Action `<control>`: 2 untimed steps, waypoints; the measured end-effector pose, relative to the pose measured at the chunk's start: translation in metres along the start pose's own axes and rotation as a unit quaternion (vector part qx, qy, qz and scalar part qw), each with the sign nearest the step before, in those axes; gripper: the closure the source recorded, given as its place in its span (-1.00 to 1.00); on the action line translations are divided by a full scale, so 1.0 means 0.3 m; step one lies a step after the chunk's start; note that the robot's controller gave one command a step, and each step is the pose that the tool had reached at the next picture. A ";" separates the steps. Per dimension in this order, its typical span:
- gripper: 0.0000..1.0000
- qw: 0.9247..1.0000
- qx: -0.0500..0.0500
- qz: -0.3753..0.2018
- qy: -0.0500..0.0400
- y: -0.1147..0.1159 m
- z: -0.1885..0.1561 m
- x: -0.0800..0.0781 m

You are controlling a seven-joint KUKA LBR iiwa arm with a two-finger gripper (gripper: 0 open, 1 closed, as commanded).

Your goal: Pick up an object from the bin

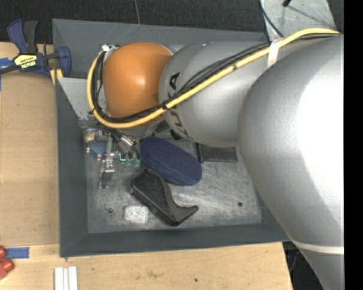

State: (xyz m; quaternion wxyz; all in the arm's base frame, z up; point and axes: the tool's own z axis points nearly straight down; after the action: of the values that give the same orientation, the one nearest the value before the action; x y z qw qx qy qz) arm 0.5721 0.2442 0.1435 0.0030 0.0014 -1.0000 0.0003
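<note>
At reach step, with hand (106,167) low in bin (72,186), blue oval pad (172,162) just beside; cannot tell whether spread or together. Next, probably: centre over pad, clamp.

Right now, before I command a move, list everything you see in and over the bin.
bin: one, grey metal, middle of view
oval pad: one, dark blue, mid floor, partly under the arm
angled plastic piece: one, black, just in front of the pad
small lump: one, whitish, front left floor, beside the black piece
flat rectangle: one, dark, right of the pad, mostly under the arm; kind unclear
arm: one, silver with yellow cable, from the right
wrist cover: one, orange, back left
jaws: one set, metal, below the cover, over the left floor
</note>
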 end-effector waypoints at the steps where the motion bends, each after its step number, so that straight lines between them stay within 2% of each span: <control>1: -1.00 1.000 0.002 0.021 -0.002 -0.205 0.226 -0.098; 2: -1.00 0.998 0.000 -0.065 -0.003 -0.358 0.159 0.116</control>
State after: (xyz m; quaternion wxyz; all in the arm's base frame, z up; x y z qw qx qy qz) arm 0.5373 0.1367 0.0961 -0.0002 0.0666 -0.9978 -0.0003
